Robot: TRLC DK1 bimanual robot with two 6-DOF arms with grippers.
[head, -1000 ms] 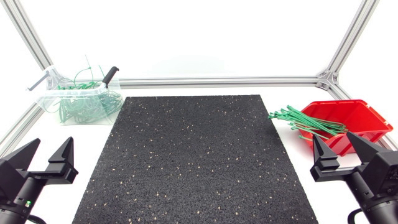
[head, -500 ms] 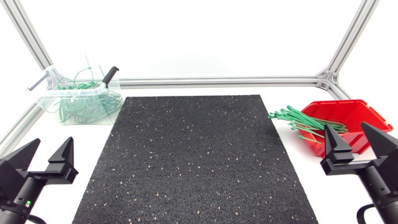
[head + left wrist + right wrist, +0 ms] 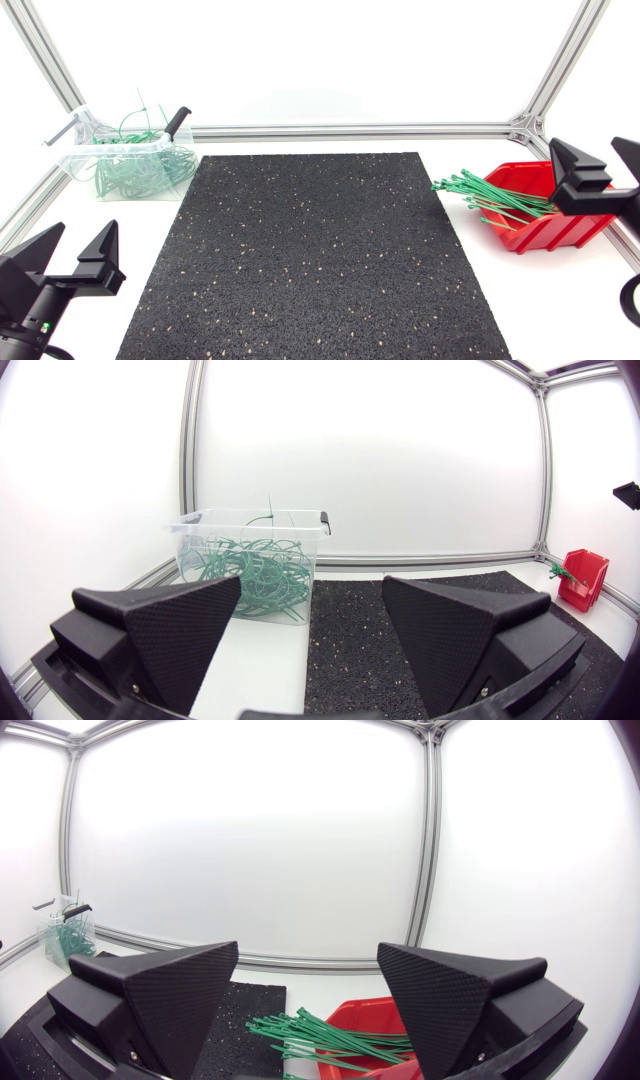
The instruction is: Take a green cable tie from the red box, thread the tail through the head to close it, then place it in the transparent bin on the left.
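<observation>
My right gripper hung wide open and held nothing, poised above the red box. In the right wrist view the same gripper showed its two fingers far apart, with the bundle of green cable ties ahead of and below the gap between them. The ties lay as a loose sheaf, their long axis running from inside the box out over its inner rim, so that the free ends stuck out on the side of my right hand that faced my other arm. The coming move turned on this: the ties lay down and inward from the hand, roughly along the line joining the two fingers, and I judged that a descent would need a wrist turn to put one finger on each side of a strand. My left gripper, likewise wide open and holding nothing, sat well apart from the box; the right arm was plainly nearer. The transparent bin, already holding closed ties, stood ahead of my left hand. The frame post rose just beyond the box, limiting room there; the black mat lay inward of the hand.
</observation>
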